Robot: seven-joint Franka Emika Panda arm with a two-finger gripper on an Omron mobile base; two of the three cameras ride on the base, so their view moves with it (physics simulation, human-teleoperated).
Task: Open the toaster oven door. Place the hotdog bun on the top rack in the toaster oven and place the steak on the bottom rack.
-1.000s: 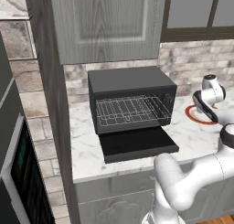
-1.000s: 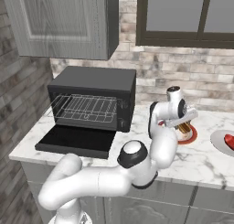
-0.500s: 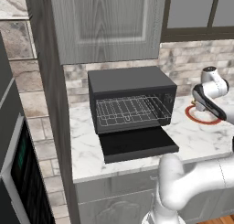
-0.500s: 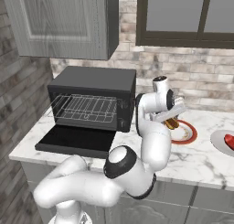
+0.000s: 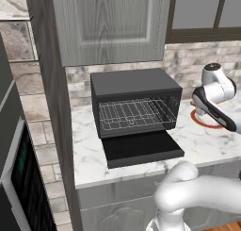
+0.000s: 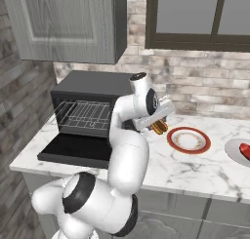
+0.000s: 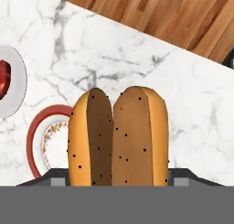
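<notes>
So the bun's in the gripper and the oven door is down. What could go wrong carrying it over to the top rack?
1. The toaster oven door lies open and flat in front of the cavity, so a low approach could strike it.
2. The top rack and bottom rack sit close together; the hotdog bun might land on the wrong one.
3. The gripper holds the bun around its middle, but it may still slip during the swing.
</notes>
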